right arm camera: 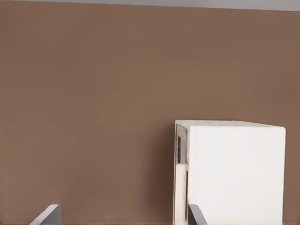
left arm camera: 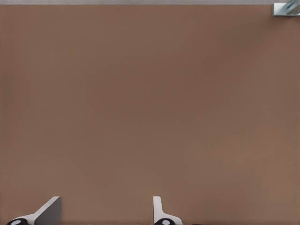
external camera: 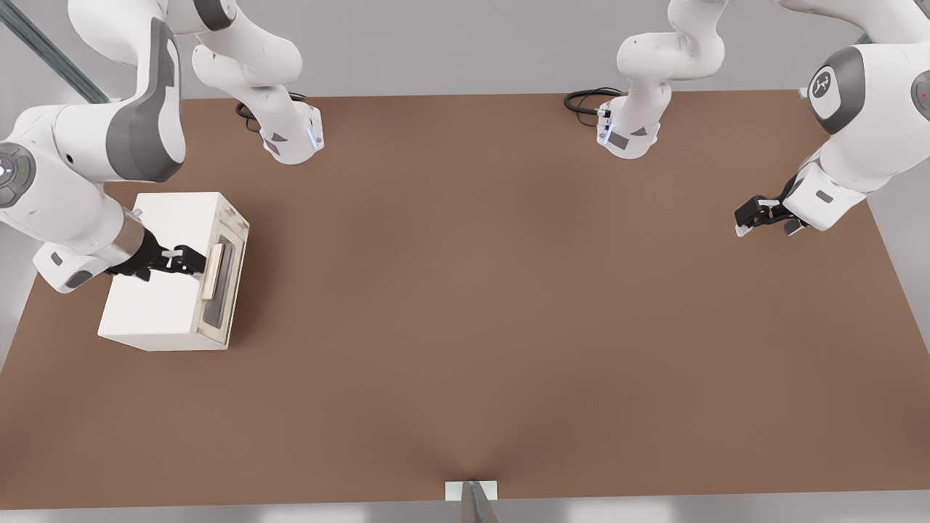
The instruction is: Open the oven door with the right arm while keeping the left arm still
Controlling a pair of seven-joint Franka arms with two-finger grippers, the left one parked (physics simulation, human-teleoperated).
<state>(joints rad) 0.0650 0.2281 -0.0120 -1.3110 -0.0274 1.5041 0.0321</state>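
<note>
right arm (external camera: 80, 181) reaching in from the front view's left, tool (external camera: 190, 263) low and forward.

its white links fold down from the upper corner, the round grey cap with glowing dots facing outward near the elbow, the wrist angled toward the front view's right. the black tool sits just past the wrist with its fingers spread apart; in the right wrist view the two grey fingertips (right arm camera: 47, 214) stand well apart.

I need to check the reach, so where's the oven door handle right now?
In the front view the handle runs along the oven door, on the oven's side facing the front view's right, near the table's left edge. The open gripper is not yet at it.
</note>
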